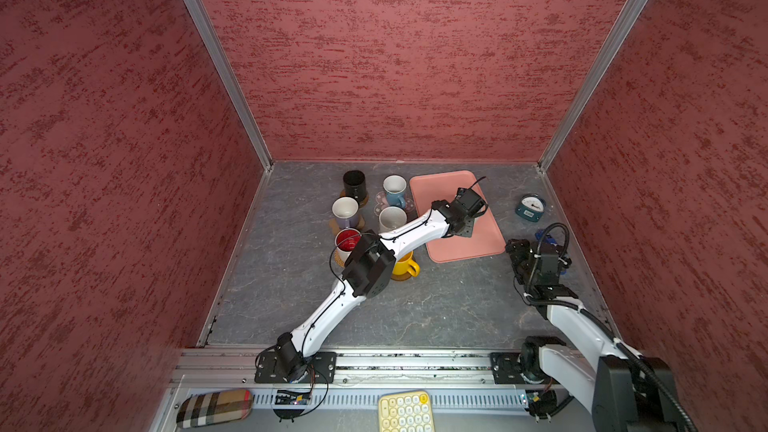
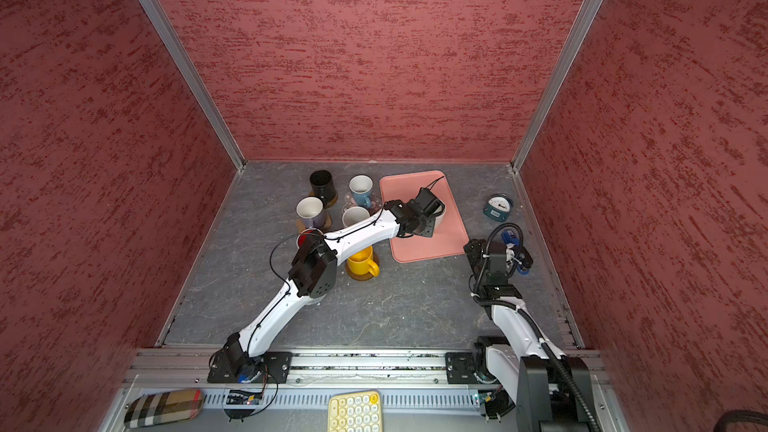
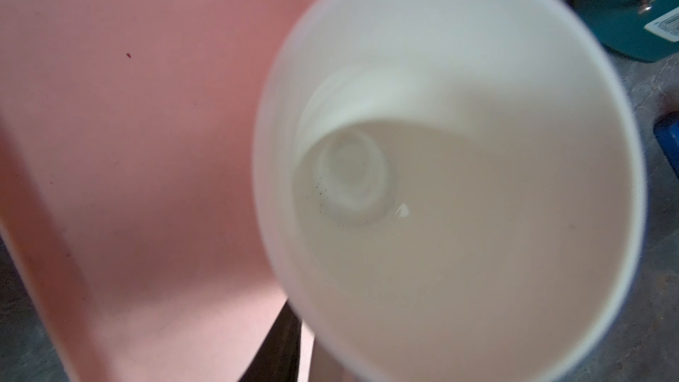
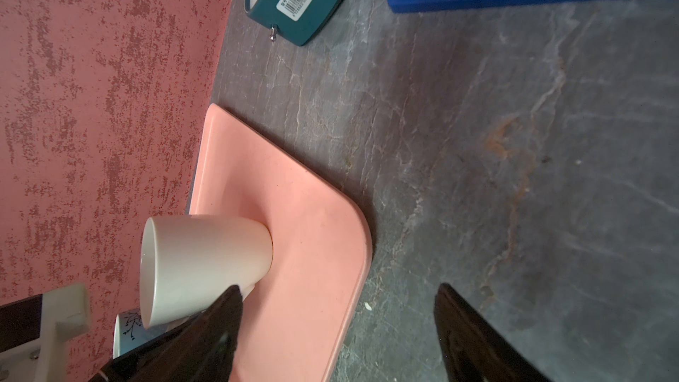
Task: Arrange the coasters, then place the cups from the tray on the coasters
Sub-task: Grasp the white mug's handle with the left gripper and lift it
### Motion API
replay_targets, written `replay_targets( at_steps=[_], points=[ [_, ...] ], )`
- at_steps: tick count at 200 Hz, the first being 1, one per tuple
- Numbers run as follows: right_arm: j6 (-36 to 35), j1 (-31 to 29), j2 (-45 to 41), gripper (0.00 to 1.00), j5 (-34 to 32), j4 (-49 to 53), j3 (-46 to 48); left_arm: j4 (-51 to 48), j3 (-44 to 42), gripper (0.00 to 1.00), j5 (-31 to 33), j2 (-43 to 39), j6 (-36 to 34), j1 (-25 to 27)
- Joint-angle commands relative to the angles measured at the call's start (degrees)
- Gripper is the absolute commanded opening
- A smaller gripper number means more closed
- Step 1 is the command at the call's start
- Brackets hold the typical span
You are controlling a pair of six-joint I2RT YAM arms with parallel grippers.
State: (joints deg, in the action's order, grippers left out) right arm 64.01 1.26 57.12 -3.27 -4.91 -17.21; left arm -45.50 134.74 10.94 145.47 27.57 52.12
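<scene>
A cream cup (image 4: 205,262) stands upright on the pink tray (image 1: 490,243), the only cup on it. My left gripper (image 2: 430,218) reaches across and hangs right over this cup. In the left wrist view the cup's inside fills the picture and one black finger (image 3: 279,343) shows outside its wall; the other is hidden. Left of the tray stand the black (image 1: 354,184), light blue (image 1: 395,191), lavender (image 1: 345,211), speckled white (image 1: 392,219), red-inside (image 1: 347,241) and yellow (image 1: 405,265) cups on coasters. My right gripper (image 1: 517,249) is open by the tray's near right corner.
A teal clock (image 1: 531,206) and a blue object (image 1: 548,238) lie right of the tray near the right wall. A pale yellow keypad (image 1: 405,411) and a plaid case (image 1: 214,407) lie in front of the rail. The left arm spans over the yellow and red-inside cups.
</scene>
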Motion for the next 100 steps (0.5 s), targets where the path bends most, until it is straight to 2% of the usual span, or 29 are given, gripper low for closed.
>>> replay_targets(
  at_steps=[1,74,89,100],
  points=[
    [-0.4,-0.4,0.0,0.83,-1.1,-2.2,-1.4,0.4,1.7,0.31,-0.2,1.3,-0.7,-0.4],
    [-1.7,-0.6,-0.3,0.83,-0.9,-4.1,-0.7,0.3,1.8,0.05,-0.2,0.4,-2.3,-0.1],
    [-3.5,-0.6,-0.3,0.83,0.8,-8.0,0.6,0.2,1.8,0.00,0.2,-0.2,-2.7,0.1],
    [-5.1,-0.6,-0.3,0.83,2.5,-12.0,1.9,0.1,1.8,0.00,0.6,-0.5,-3.0,0.3]
  ],
)
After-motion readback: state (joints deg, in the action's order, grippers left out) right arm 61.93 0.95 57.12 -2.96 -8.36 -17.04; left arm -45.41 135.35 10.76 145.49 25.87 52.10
